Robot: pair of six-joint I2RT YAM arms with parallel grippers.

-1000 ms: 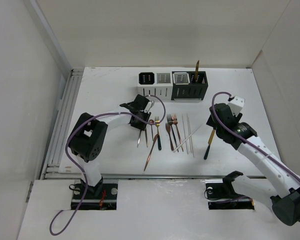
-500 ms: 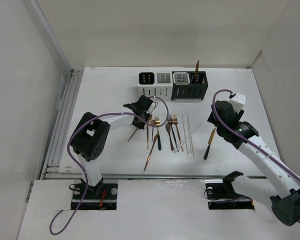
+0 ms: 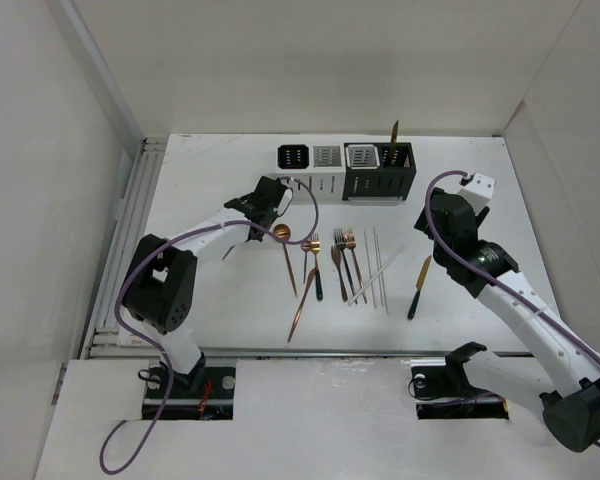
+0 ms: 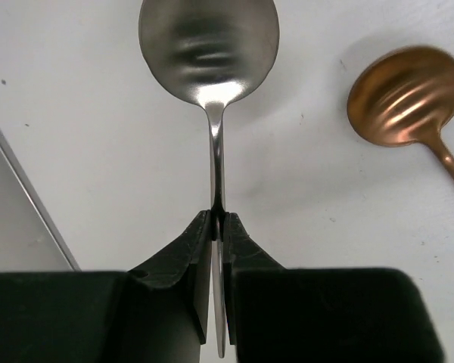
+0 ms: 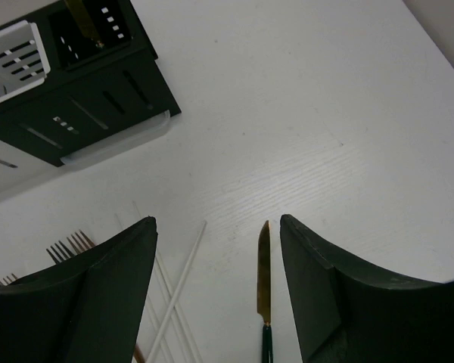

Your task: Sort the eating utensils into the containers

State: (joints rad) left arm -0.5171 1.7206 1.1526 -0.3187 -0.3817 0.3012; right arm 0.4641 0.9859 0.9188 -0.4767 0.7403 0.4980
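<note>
Four square slotted containers (image 3: 375, 184) stand in a row at the far side of the surface (image 3: 210, 200) — two white-sided, two black-sided — with a gold piece (image 3: 393, 135) upright in the rightmost. Before them lie copper forks (image 3: 345, 240), white sticks (image 3: 378, 270), a copper spoon (image 4: 405, 94) and a dark-handled knife (image 5: 263, 257). A silver spoon (image 4: 209, 45) is pinched by its handle in the left end effector (image 4: 218, 219).

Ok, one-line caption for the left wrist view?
Left gripper pinching a silver spoon by its handle, a copper spoon lying on the table beside it.
</note>
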